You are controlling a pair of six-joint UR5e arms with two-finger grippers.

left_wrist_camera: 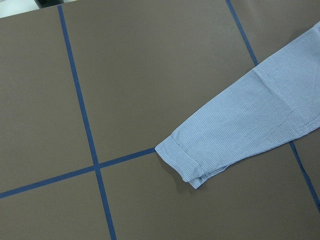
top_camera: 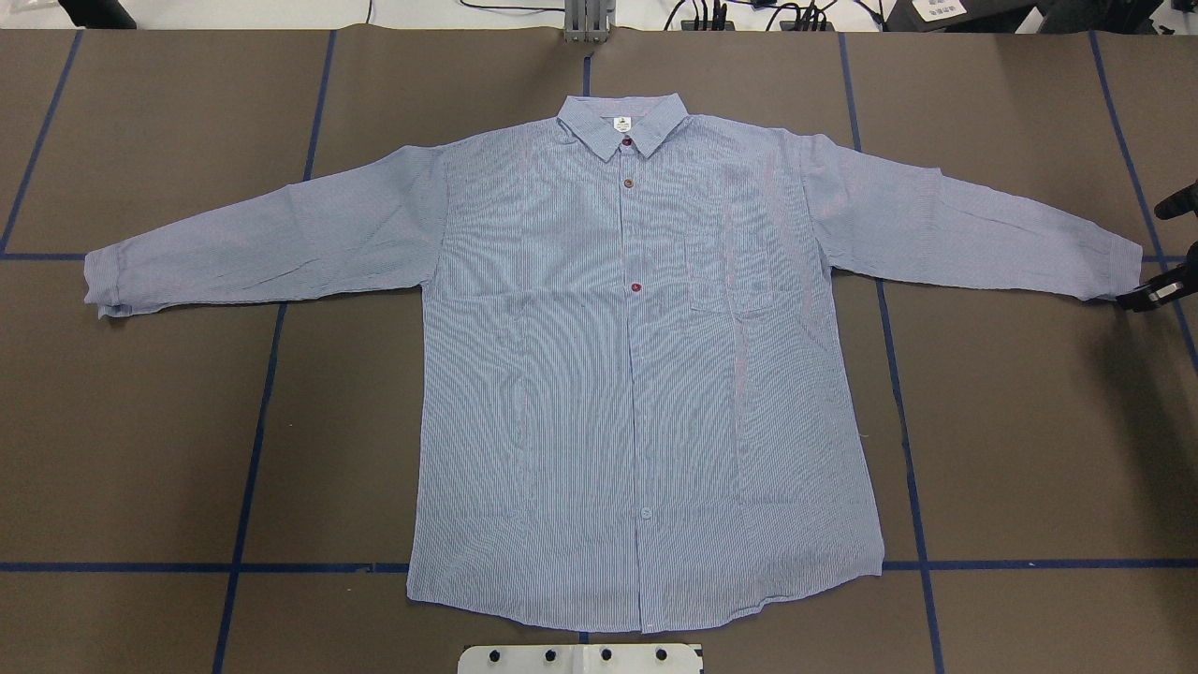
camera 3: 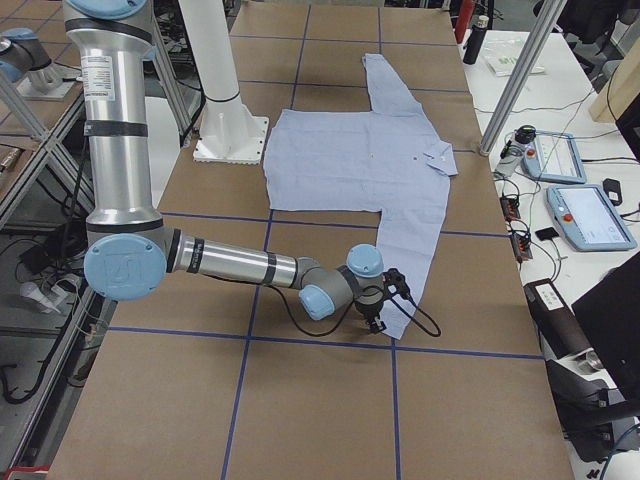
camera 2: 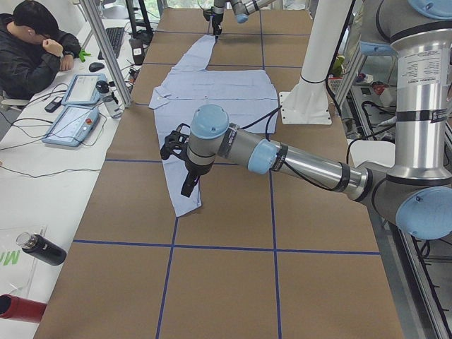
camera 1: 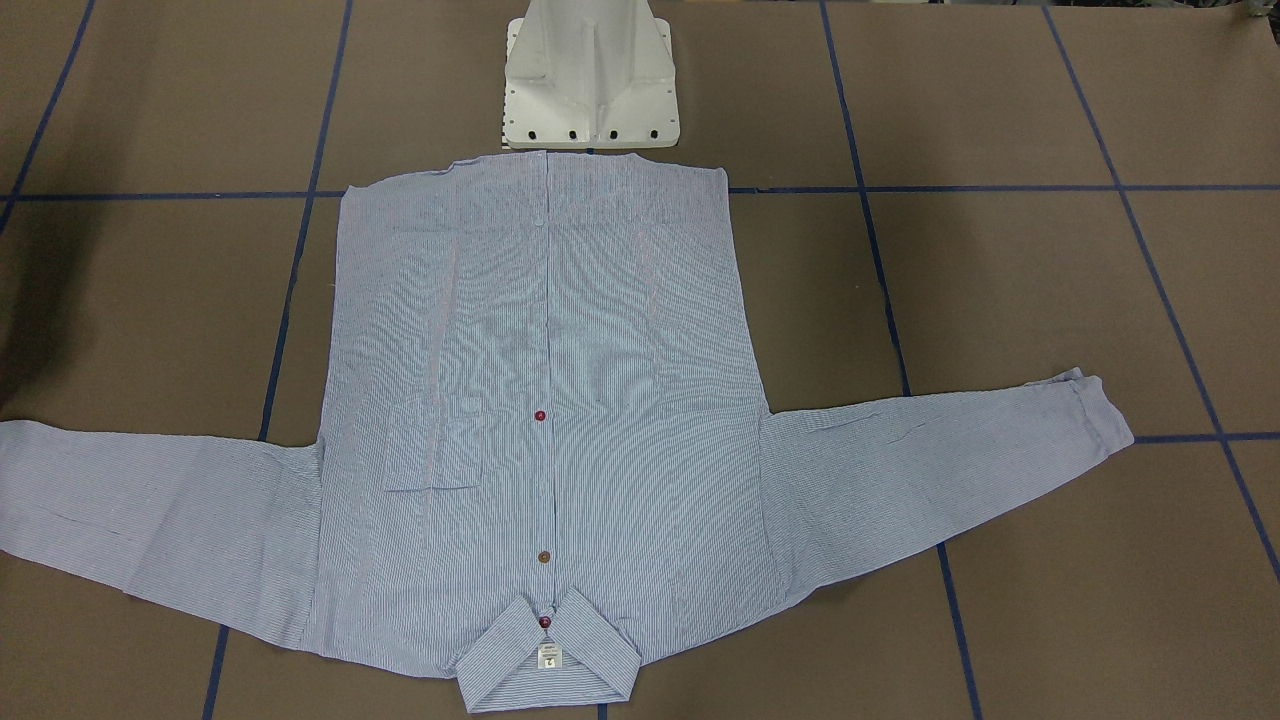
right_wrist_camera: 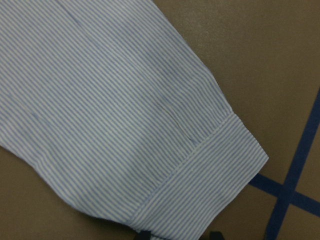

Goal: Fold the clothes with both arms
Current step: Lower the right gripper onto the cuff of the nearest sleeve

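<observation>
On table (top_camera: 140,421), shirt (top_camera: 646,374), hem toward pedestal (top_camera: 580,658)

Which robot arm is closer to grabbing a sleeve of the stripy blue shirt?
Probably right. Its black fingers are down at a cuff of the light blue striped shirt, which fills its wrist view. The left arm's fingers hang higher; their own cuff looks small and off-centre in that wrist view.

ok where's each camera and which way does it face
Front: across the brown table, facing the white pedestal base; light blue striped shirt, collar nearest.
Overhead: above the table, looking down; black right end effector.
Left side: table's end; grey left arm near.
Right side: opposite end; right arm near.
Left wrist: one cuff; no body.
Right wrist: other cuff; fingertips.
All share the shirt.
</observation>
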